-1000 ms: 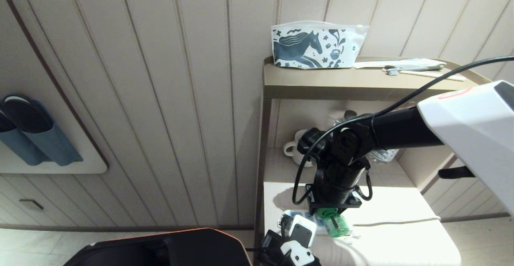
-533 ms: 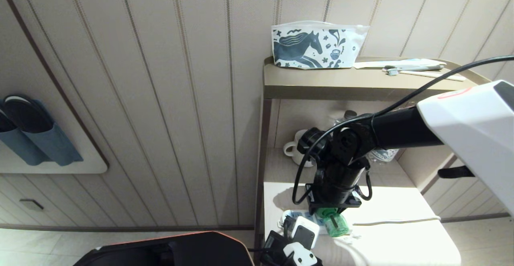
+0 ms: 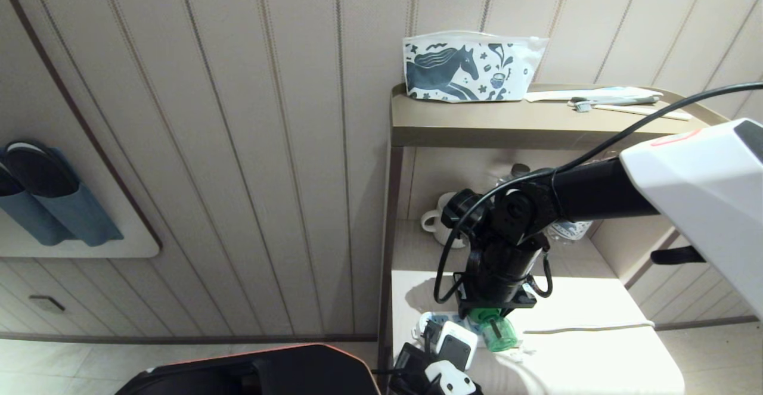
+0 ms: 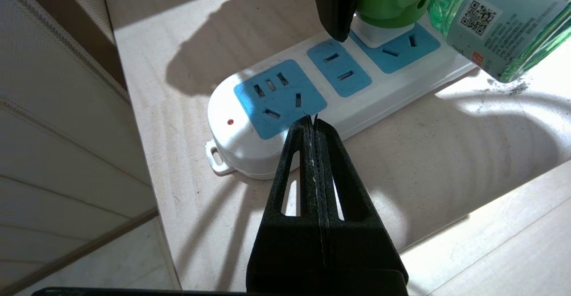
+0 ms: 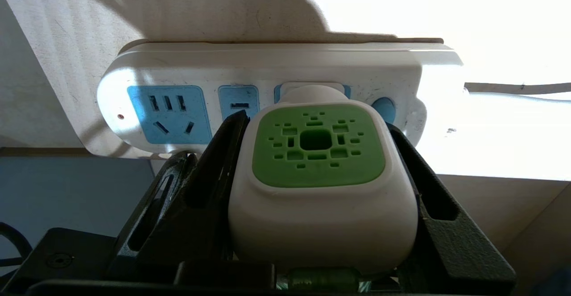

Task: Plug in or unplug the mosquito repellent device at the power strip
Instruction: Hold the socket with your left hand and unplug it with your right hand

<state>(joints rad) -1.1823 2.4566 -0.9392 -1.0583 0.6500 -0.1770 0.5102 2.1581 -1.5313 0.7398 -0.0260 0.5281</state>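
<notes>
Right wrist view gives you the clearest read: the right pincer [image 5: 319,153] is clamped on the white-and-green head of the mosquito repellent device [image 5: 317,184], one finger pressed to each side. The device's plug sits in the socket face next to the round blue button [image 5: 383,110] on the power strip [image 5: 263,68].

From the head view you find the strip lying near the front left corner of the pale surface [image 3: 584,305], its white cord [image 3: 590,327] trailing off toward the right edge. The right arm comes in from the right and hangs straight down over the device, so its wrist hides most of the strip from above; only the translucent green bottle shows beneath it.

Your left pincer [image 4: 311,118] is pressed fully together, tips hovering just over the near edge of the end socket face, the one beside the small red indicator light [image 4: 230,121]. Whether the tips touch the strip, you cannot tell. The middle socket face lies bare between the two pincers.

Around you: a white mug [image 3: 438,222] stands at the back of the surface, behind the right arm, with a clear water bottle [image 3: 566,228] partly hidden by that arm. On the shelf [image 3: 506,124] above lie a horse-print pouch [image 3: 468,67] and a toothbrush [image 3: 614,102]. Blue slippers [image 3: 42,195] hang on the wall to the left.
</notes>
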